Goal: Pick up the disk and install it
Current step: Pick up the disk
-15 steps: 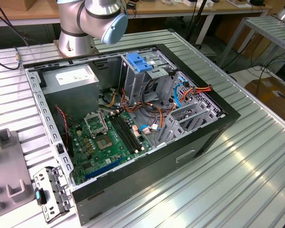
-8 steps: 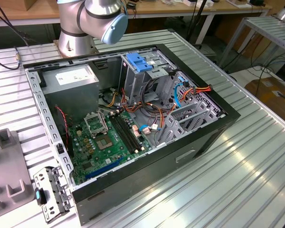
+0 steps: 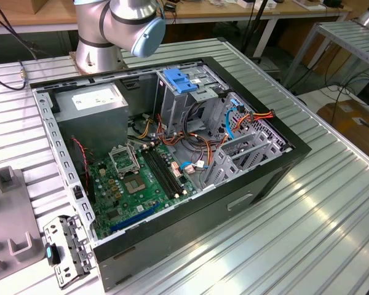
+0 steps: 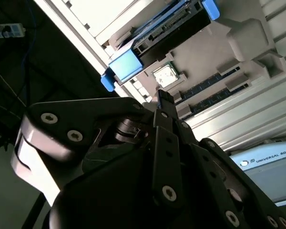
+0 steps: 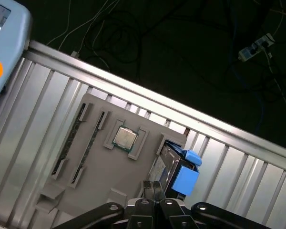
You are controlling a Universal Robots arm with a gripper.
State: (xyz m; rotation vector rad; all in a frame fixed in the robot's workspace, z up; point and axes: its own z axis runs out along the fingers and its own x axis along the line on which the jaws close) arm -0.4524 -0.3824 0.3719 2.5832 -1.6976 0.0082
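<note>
Disk (image 5: 181, 177) sits in gray fixture (image 5: 102, 167); tool (image 5: 155, 187) hovers near, apart, clenched on nothing.

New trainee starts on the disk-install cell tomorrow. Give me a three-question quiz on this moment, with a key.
1. True or false: the disk already sits inside the computer case.
2. What lies near the disk on the grey holder tray? A) a processor chip B) a fan C) a screwdriver
3. Fill in: in both wrist views the gripper hangs over the ____.
Key: 1 false, the disk lies on the tray; 2 A; 3 tray.
</note>
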